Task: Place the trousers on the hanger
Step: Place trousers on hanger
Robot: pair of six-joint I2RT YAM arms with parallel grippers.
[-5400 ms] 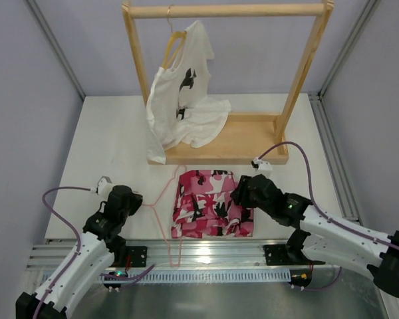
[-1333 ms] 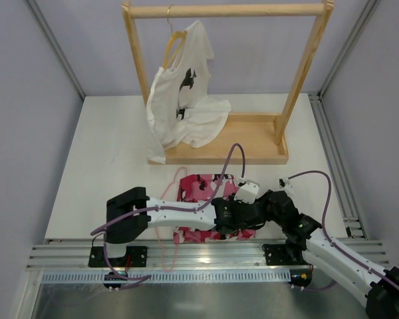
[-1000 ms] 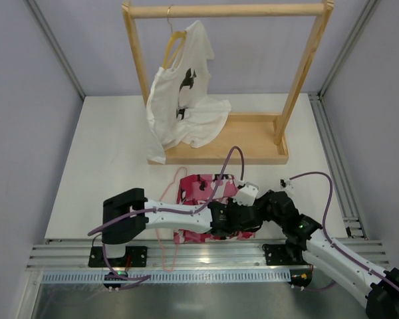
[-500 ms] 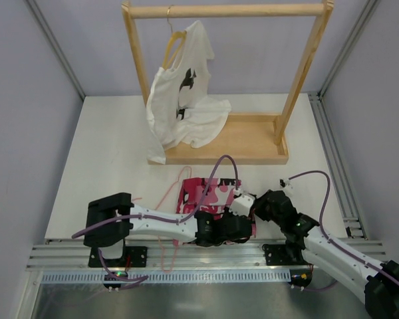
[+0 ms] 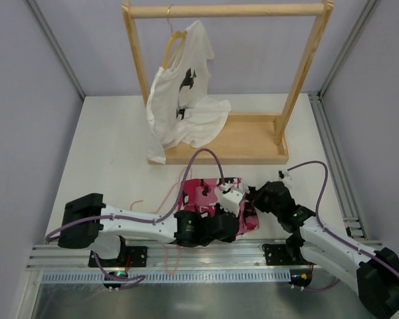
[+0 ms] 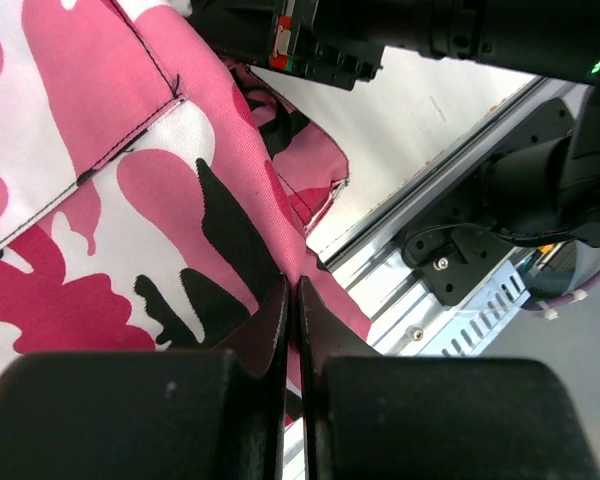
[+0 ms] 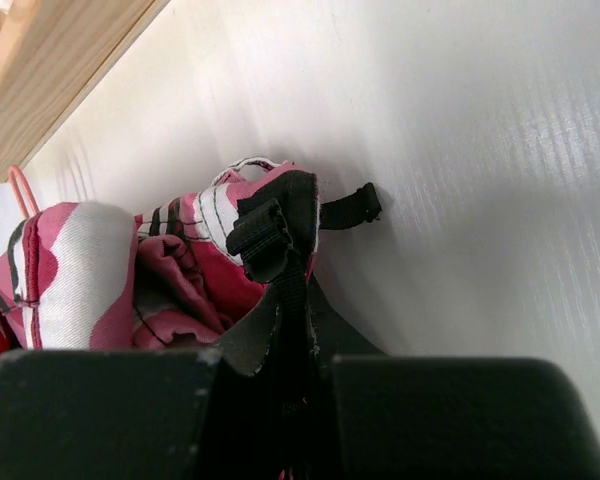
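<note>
The pink, white and black camouflage trousers (image 5: 203,193) lie bunched near the table's front edge. My left arm reaches across in front of them. Its gripper (image 5: 238,222) is shut, tips at the near right hem, and I see no cloth between the fingers. Up close, the print (image 6: 100,180) fills the left of that wrist view, above the shut left gripper (image 6: 291,285). My right gripper (image 5: 253,199) is shut on a black strap at the trousers' right end (image 7: 80,270). The pink wire hanger (image 5: 167,194) lies partly under the trousers' left side.
A wooden rack (image 5: 253,143) stands at the back of the table. On it a white T-shirt (image 5: 183,100) hangs from a wooden hanger. A metal rail (image 5: 199,256) with the arm mounts runs along the near edge.
My left arm has swung back to the left and nearer, its shut gripper sliding along the trousers' near side. The right gripper, still shut on the strap, has edged slightly away.
</note>
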